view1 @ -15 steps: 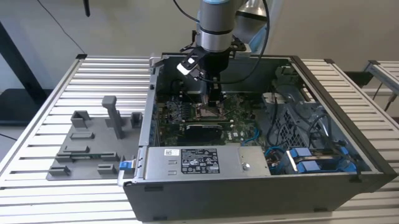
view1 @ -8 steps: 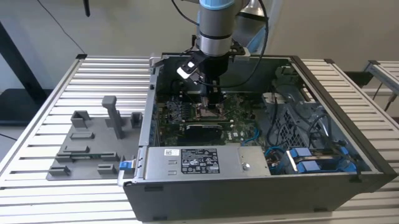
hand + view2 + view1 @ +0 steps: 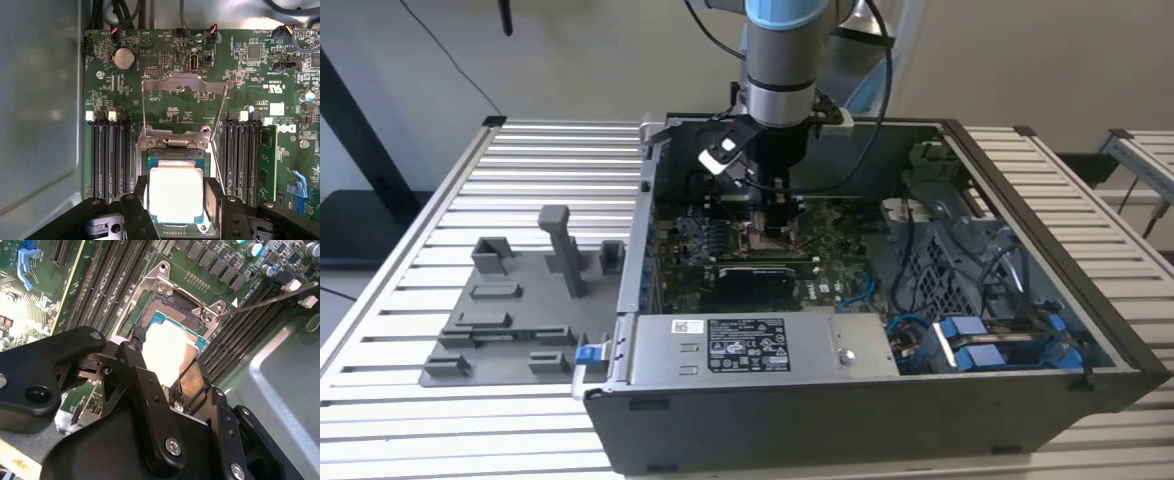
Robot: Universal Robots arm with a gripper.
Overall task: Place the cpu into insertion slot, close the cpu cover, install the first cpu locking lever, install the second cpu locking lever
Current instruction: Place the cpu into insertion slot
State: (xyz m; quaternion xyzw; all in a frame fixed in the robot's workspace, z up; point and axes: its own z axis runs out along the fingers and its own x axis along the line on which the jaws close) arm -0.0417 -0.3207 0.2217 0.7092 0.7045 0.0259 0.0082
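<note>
Bench carries the open case; a grey power box sits beside the green board inside. Memory slots flank the insertion slot, its cover raised. My jaws clamp two sides of the cpu, held above that slot.

open computer case on a slatted aluminium table
labelled power supply along its near side; grey fixture plate at the exterior view's left; coin cell battery near 2 banks of memory slots.
</note>
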